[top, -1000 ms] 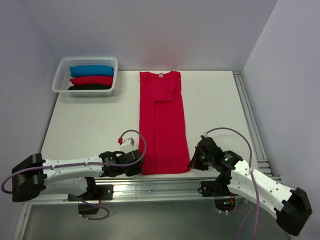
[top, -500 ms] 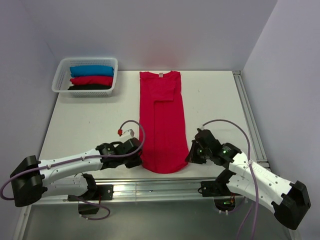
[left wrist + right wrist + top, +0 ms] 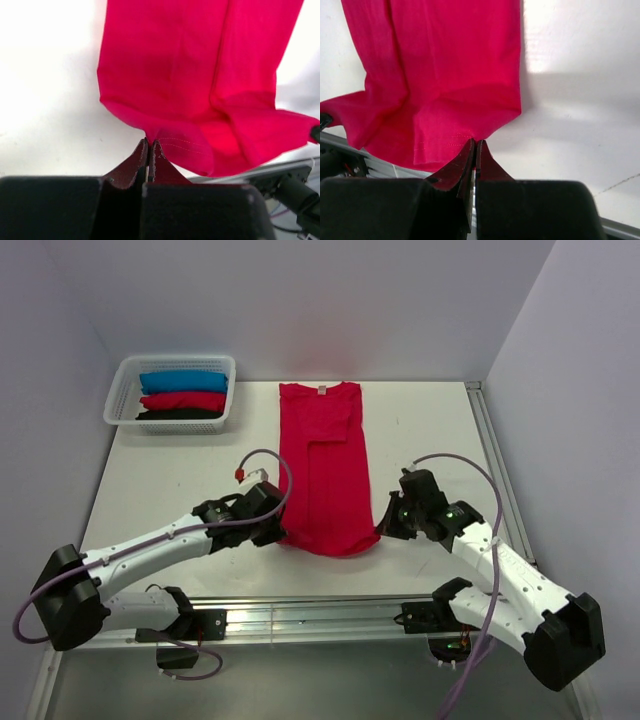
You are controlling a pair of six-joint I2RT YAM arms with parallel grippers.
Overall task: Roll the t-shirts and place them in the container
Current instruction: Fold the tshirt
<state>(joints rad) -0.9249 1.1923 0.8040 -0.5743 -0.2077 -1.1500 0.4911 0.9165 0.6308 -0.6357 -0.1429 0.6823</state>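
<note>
Red tee (image 3: 325, 460) is clamped at near hem corners by L gripper (image 3: 150, 143) & R gripper (image 3: 475, 143), lifted so an even roll can be started.

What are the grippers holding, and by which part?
Both hold the crimson t-shirt by its hem: the left gripper pinches the near-left corner, the right gripper the near-right corner.

The red t-shirt (image 3: 325, 470) is soft, matt cloth with fine stitches along its hem. The desk (image 3: 170, 480) is smooth and white, a bit shiny. The basket (image 3: 118, 400) is white plastic with little holes. The fingers (image 3: 134, 164) are dark and matt. The rail (image 3: 300, 615) is shiny grey metal.
</note>
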